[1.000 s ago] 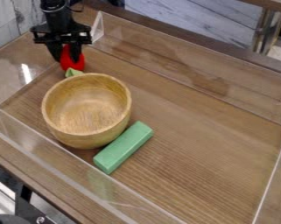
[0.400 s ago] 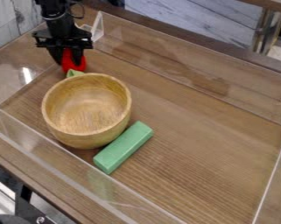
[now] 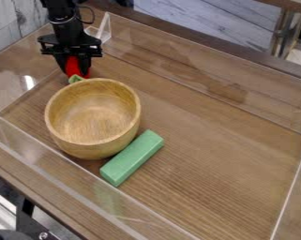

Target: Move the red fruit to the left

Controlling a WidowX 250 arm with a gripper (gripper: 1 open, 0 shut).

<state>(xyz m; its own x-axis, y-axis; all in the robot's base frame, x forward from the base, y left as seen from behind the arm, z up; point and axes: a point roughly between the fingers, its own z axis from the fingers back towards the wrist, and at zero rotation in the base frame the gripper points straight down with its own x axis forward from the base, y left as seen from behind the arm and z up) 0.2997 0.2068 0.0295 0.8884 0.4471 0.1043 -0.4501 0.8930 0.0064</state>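
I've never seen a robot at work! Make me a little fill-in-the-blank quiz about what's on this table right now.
1. The red fruit sits right under the black gripper, beyond the far rim of the wooden ____.
2. The block lying against the bowl is colored ____.
3. The inside of the bowl is ____.

Missing words: bowl; green; empty
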